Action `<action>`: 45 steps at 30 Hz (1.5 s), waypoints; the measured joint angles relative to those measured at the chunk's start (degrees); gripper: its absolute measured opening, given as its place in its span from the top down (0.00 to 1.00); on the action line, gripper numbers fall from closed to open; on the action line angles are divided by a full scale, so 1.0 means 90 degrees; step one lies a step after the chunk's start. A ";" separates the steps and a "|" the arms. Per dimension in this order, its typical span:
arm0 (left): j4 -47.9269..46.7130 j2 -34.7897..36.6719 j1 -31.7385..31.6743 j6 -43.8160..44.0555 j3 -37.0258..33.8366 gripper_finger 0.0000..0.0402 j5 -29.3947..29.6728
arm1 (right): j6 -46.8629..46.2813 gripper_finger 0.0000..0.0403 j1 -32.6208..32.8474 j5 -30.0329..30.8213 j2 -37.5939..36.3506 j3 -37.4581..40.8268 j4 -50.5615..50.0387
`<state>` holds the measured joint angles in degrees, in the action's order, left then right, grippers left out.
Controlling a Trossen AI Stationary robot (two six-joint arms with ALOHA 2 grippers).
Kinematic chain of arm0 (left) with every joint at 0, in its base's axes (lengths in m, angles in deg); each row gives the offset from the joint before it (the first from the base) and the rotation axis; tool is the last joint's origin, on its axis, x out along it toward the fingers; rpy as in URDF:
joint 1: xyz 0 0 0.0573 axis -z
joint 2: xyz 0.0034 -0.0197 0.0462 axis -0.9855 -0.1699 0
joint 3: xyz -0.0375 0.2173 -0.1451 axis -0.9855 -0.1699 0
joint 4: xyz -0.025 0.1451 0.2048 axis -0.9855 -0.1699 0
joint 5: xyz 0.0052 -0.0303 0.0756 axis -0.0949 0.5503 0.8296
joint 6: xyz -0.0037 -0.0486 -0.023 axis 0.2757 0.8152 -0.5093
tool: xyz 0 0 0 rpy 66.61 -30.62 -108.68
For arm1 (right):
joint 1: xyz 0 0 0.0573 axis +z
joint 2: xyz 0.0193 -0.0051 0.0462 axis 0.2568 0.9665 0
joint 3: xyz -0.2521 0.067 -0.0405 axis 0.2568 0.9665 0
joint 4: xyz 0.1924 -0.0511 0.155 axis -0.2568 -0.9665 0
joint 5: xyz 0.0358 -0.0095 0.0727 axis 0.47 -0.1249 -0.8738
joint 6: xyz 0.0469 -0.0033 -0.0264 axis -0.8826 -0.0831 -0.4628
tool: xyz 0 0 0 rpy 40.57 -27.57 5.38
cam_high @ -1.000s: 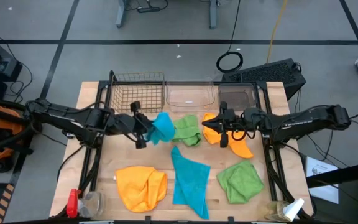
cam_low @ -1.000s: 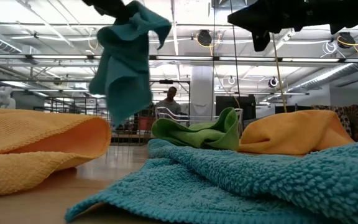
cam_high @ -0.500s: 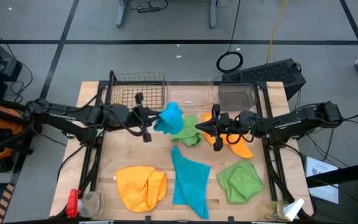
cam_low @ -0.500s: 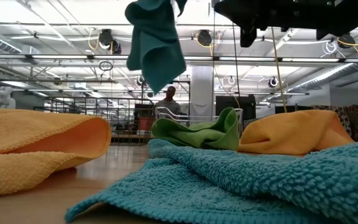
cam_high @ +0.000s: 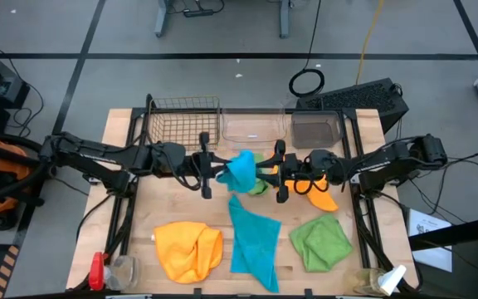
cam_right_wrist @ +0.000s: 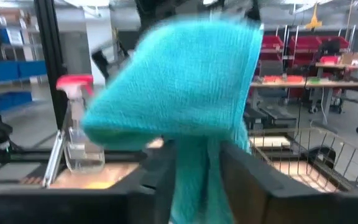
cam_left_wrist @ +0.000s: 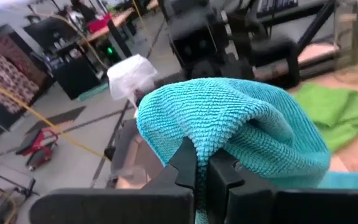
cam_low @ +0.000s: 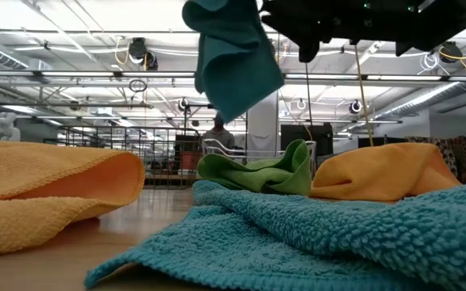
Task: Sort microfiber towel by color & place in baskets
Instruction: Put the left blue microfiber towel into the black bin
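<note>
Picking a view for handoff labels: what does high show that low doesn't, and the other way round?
High only: clear tub and dark grey tub along the table's far edge, the green towel at front right, and both arms reaching inward to meet over the middle.
Low only: the room behind, with a person standing far off.
Both: the wire-mesh basket, the lifted teal towel, the right gripper open beside it, and the flat teal towel and orange towel on the table.

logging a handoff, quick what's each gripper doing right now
Left gripper: shut on the teal towel, held up in the air.
Right gripper: open, fingers either side of that towel.
</note>
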<state>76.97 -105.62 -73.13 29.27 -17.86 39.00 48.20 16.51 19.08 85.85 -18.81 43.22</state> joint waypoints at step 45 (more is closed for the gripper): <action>0.0405 -0.0192 -0.0371 0.0056 0.0019 0.97 -0.0741 | 0.1014 0.12 0.0835 0.2201 -0.0381 -0.0430 -0.1377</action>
<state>80.62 -107.35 -76.47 29.77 -17.68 32.33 57.32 24.03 38.89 82.42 -22.68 30.83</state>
